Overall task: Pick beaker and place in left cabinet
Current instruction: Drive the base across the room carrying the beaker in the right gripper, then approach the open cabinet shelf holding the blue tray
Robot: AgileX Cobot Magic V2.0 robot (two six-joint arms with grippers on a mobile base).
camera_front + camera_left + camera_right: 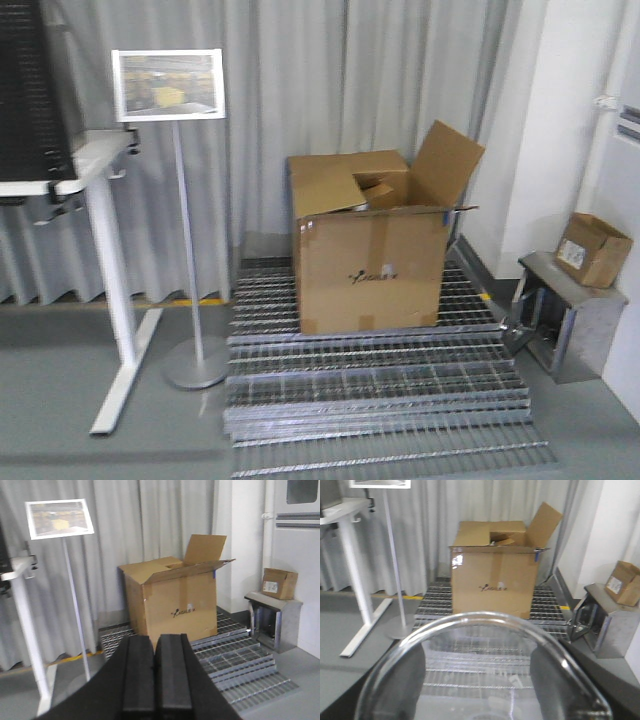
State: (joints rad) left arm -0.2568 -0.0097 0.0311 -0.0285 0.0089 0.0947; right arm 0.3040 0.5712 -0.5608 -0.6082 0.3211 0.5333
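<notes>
A: Step?
B: Carrying. Right hand (480,705) is gripping the beaker (470,665), near its camera. Left hand (155,680) is pinched closed, empty.
A: Next?
B: Likely turning. The left cabinet isn't showing, only a cardboard box (370,250) far off.

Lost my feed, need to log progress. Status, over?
Left gripper shut, empty. Right gripper shut on the beaker. Left cabinet not in view. Cardboard box on floor grating ahead.
</notes>
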